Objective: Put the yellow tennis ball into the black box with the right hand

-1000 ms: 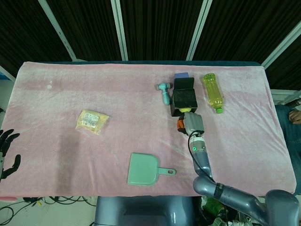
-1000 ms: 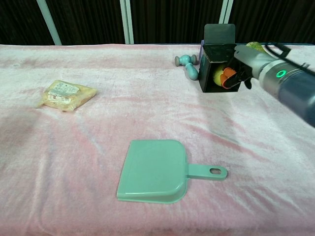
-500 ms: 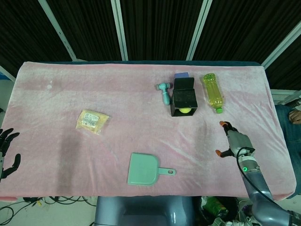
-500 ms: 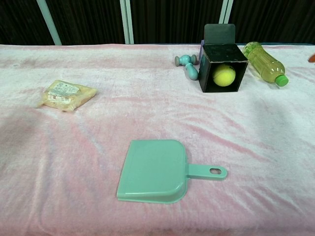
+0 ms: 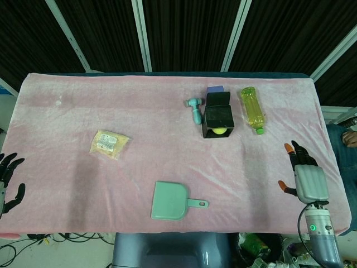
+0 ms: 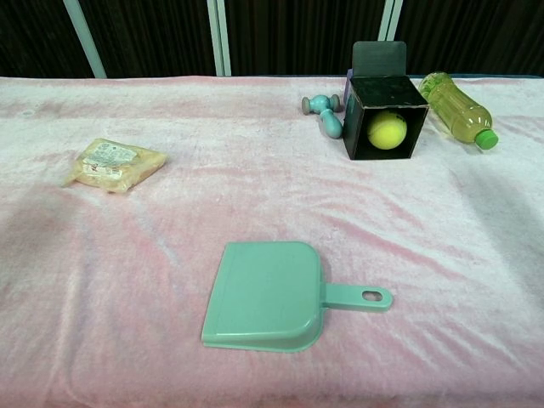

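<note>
The yellow tennis ball point(image 6: 387, 129) sits inside the black box point(image 6: 384, 85), near the table's far edge. It is judged light, springy and felt-covered (grips easily); take hold across its widest part. The right hand point(image 5: 308, 177) hovers empty at the right edge, fingers spread.

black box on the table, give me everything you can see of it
The black box is a small, matte cube, apparently cardboard, lying on its side on the pink cloth with its open mouth facing the robot. Its lid flap stands up behind it. The yellow tennis ball sits inside, fully past the rim. A teal toy hammer lies close on one side and a green-capped bottle on the other; neither clearly touches it. No robot hand is near it.
</note>
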